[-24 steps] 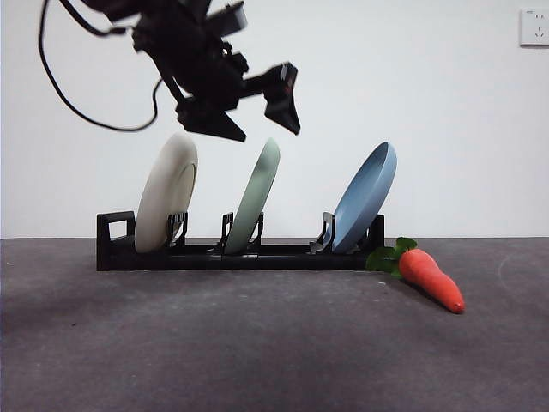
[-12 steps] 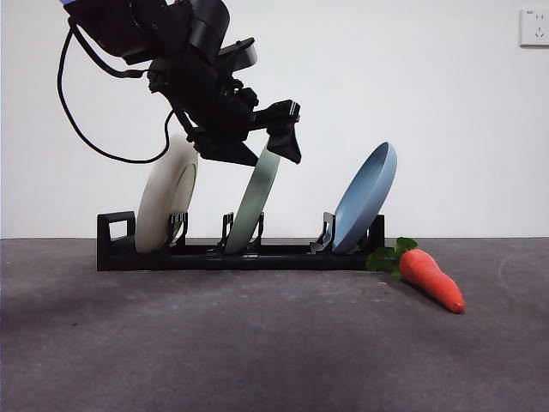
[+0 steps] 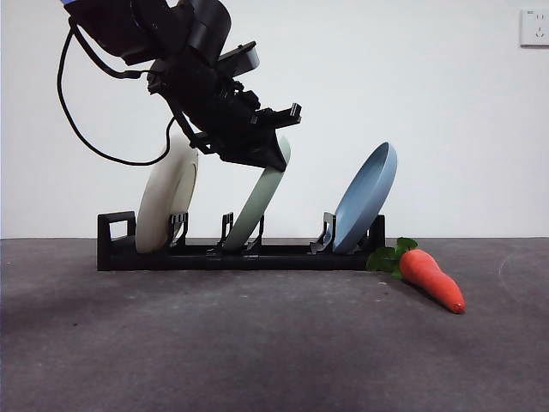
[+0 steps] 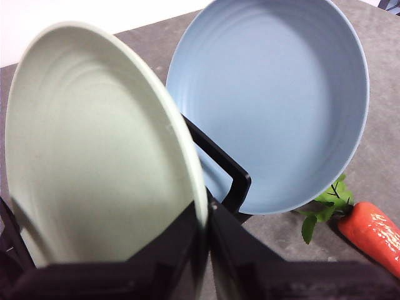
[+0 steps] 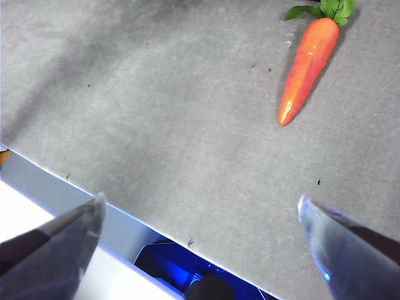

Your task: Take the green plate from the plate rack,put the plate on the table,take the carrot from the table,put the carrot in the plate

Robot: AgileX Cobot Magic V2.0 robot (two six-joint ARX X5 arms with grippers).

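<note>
The green plate stands tilted in the middle slot of the black plate rack on the table. My left gripper reaches down from the upper left and is shut on the plate's top rim. In the left wrist view its jaws pinch the rim of the green plate. The carrot lies on the table right of the rack, leaves toward the rack. It also shows in the left wrist view and the right wrist view. My right gripper is open above the table, well short of the carrot.
A cream-white plate stands in the rack's left slot and a blue plate in its right slot, close beside the green one. The table's edge runs under the right gripper. A wall socket is at the top right.
My left gripper came down onto the green plate's top rim and its jaws closed on it. The plate leans slightly more to the right. The carrot has not moved.
</note>
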